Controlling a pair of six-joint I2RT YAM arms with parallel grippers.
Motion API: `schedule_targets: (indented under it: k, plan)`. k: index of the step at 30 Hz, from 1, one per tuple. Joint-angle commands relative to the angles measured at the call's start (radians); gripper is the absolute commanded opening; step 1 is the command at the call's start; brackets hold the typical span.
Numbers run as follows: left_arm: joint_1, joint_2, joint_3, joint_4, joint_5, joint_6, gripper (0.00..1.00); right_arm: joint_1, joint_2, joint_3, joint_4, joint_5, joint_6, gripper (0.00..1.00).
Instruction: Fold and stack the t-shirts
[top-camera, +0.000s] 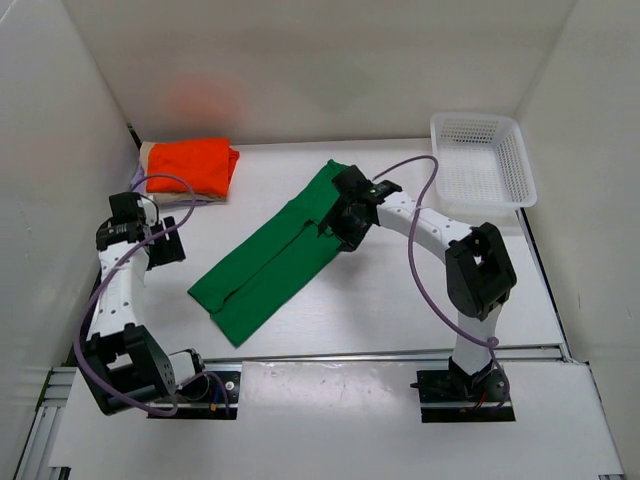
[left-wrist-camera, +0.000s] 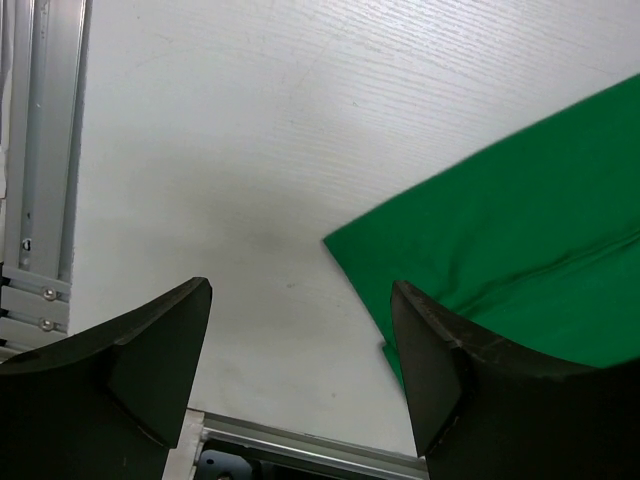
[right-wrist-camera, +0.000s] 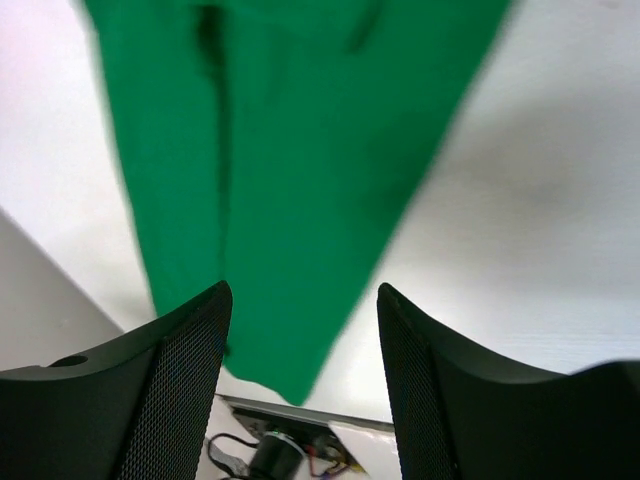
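Nearest me, left gripper (left-wrist-camera: 300, 295) hangs wide open, holding nothing; I see orange shirt (top-camera: 190, 167) folded beyond it, green trousers (top-camera: 270, 270) lying to its right; right gripper (right-wrist-camera: 303, 300), likewise wide and empty, hovers over green trousers' far end.

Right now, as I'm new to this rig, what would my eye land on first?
A pair of green trousers lies diagonally across the middle of the table, the open right hand at its far end. A folded orange-red t-shirt sits in the far left corner, a white mesh basket far right.
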Motion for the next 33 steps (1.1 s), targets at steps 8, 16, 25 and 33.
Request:
schedule_targets:
  k: [8, 16, 25, 33]
  plan:
    - [0.003, -0.005, 0.152, -0.127, -0.08, 0.0, 0.83, 0.084, -0.116, -0.282, 0.132, -0.121, 0.093, 0.65]
    - [0.003, -0.18, 0.104, -0.186, -0.069, 0.0, 0.88, 0.315, -0.067, -0.233, 0.132, 0.022, 0.16, 0.65]
    - [0.003, -0.27, 0.136, -0.299, -0.067, 0.0, 0.88, 0.547, 0.031, -0.254, 0.276, 0.104, 0.568, 0.64]
    - [0.003, -0.348, 0.19, -0.346, -0.101, 0.0, 0.93, 0.624, 0.203, -0.057, 0.257, 0.222, 0.7, 0.65]
